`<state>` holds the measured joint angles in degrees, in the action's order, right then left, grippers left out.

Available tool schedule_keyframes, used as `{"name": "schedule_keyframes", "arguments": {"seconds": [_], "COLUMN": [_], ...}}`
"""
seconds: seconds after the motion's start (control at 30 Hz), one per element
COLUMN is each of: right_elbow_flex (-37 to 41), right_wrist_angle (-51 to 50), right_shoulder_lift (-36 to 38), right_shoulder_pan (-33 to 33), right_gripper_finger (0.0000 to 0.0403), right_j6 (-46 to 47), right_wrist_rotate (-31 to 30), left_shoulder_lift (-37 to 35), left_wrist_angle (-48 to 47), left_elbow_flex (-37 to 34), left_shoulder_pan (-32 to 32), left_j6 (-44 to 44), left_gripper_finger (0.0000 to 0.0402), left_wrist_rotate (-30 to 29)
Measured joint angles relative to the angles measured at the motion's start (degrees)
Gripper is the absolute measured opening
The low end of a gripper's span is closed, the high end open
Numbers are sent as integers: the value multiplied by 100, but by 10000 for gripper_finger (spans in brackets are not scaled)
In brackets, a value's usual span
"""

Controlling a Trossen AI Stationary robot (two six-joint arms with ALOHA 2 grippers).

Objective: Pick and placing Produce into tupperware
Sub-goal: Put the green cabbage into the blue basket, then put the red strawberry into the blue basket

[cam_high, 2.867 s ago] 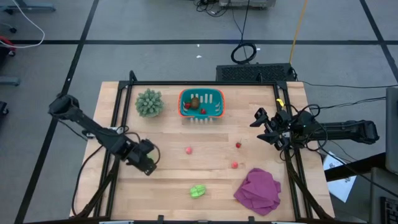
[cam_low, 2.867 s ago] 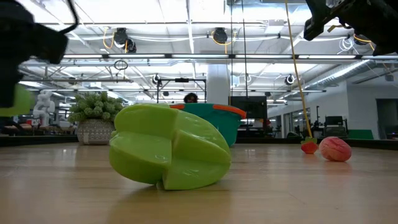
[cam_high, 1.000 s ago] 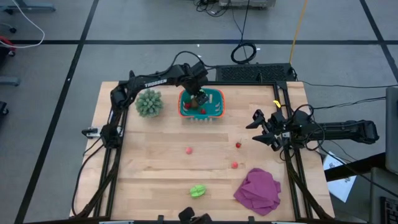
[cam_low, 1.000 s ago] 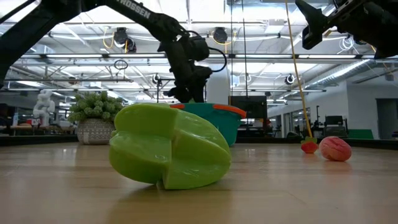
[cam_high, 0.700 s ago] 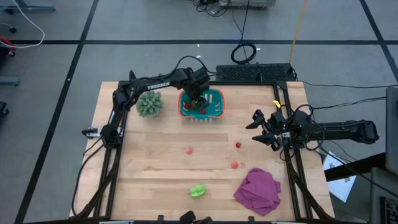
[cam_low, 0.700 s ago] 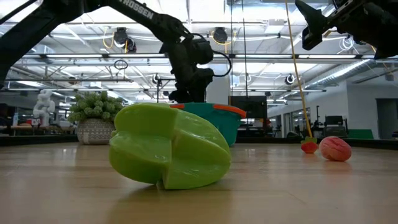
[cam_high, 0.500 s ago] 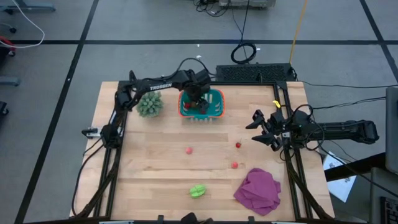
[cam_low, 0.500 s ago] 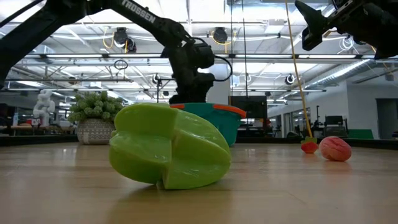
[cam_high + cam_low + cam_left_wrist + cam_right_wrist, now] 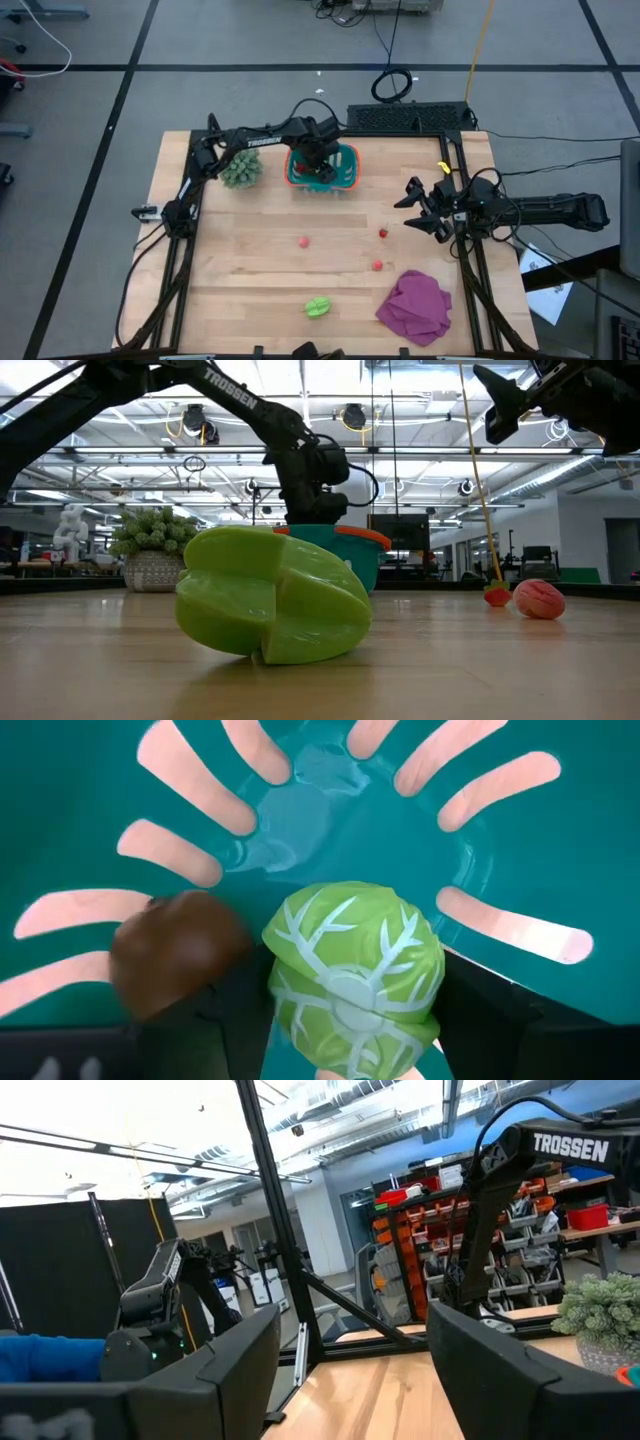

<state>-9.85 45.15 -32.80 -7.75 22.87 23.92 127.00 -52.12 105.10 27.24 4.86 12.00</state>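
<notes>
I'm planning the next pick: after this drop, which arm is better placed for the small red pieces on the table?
Right. The right gripper hangs open beside the red pieces, near its own table edge. The left gripper is down in the tupperware, holding the light-green piece.

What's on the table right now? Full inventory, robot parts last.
tub: 1, teal with orange-red rim, far middle of table.
cabbage: 1, light green with pale veins, in the left hand's fingers, low inside the tub.
brown piece: 1, brown, on the tub's base beside the cabbage.
green piece: 1, light green, near edge, middle.
red pieces: 3, red, loose mid-table; others at and.
plant: 1, grey-green, spiky, left of the tub.
cloth: 1, magenta, near right corner.
left hand: over the tub, shut on the cabbage.
right hand: open, raised at the right edge.
</notes>
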Motion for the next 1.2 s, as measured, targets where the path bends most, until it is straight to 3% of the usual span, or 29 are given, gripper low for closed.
{"name": "schedule_keyframes", "arguments": {"seconds": [0.93, 1.2], "right_elbow_flex": [0, 0], "right_wrist_angle": [-92, -132], "right_shoulder_lift": [0, 0], "right_shoulder_pan": [-2, -2], "right_gripper_finger": [242, 242], "right_j6": [-2, -2], "right_wrist_rotate": [-1, 0], "left_shoulder_lift": [0, 0], "left_wrist_angle": [272, 267], "left_elbow_flex": [0, 0], "left_shoulder_pan": [-2, -11], "left_j6": [-178, -151], "left_gripper_finger": [232, 296], "left_wrist_rotate": [-1, -3]}}
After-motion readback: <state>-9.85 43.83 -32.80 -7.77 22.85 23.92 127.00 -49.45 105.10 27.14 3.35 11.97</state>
